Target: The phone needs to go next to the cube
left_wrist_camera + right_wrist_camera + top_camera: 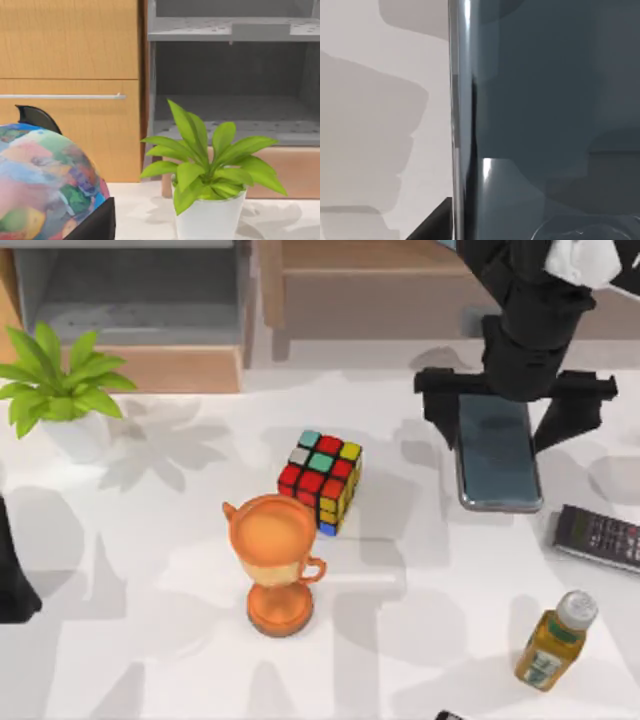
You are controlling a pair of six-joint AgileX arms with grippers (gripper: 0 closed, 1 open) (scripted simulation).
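The right gripper (518,400) hangs wide, straddling the far end of the phone (497,455), already holding it — spread, I judge, to clamp its long edges. The phone lies flat, well right of the cube (322,480), so it must travel cube-ward; the left arm (12,580) is parked far left of the cube.

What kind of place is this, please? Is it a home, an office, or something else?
Probably a home or office room, rendered in simulation. A white table stands before a wooden cabinet and grey shelves, and it carries everyday things: a potted plant, a trophy cup, a phone and a remote.
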